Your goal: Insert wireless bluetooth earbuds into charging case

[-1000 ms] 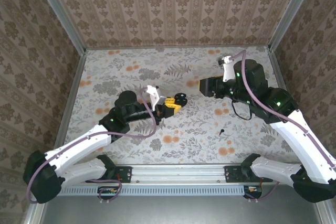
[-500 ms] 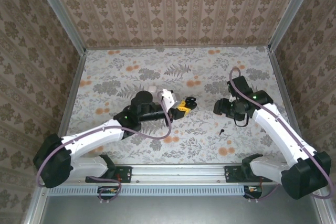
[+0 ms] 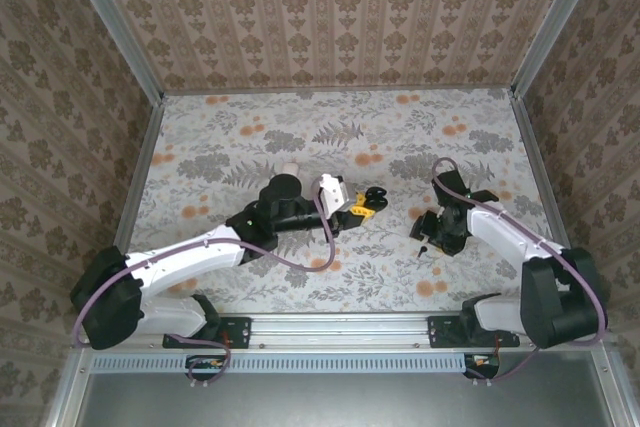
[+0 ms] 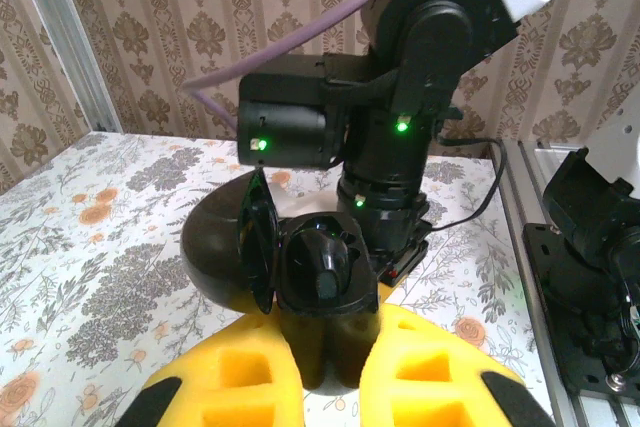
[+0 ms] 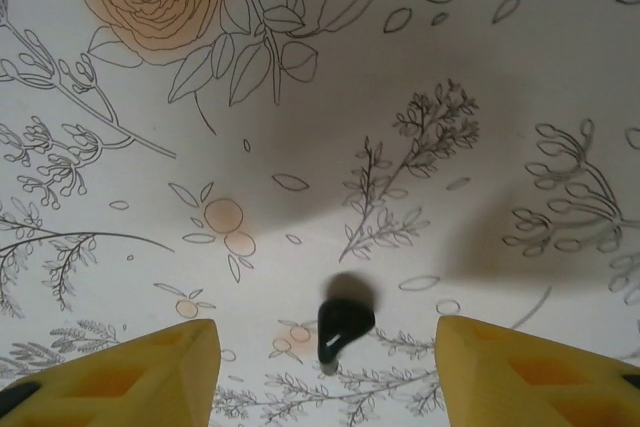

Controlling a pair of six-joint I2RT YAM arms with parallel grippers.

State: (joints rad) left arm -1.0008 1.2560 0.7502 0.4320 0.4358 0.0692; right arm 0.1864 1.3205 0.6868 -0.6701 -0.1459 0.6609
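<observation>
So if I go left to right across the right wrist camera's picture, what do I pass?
A yellow fingertip → the small black earbud lying on the flowered table → the other yellow fingertip.

And here we are in a robot lab cell, not anybody's sitting room, whatever the decor says. Patterned wallpaper covers the walls point(image 3: 340, 17) on three sides, yes, but those are panels set between bare aluminium posts point(image 3: 112, 25). The table point(image 3: 240, 117) wears a floral print, boxed in by metal edging. Along the near edge runs an aluminium rail point(image 3: 340, 325) with two machines bolted on: left arm point(image 3: 180, 259), right arm point(image 3: 505, 237), white shells, black joints. Green status lights point(image 4: 401, 126) glowing, purple cable point(image 4: 310, 32) looping off. Under the rail, a slotted cable duct point(image 3: 330, 362).
</observation>
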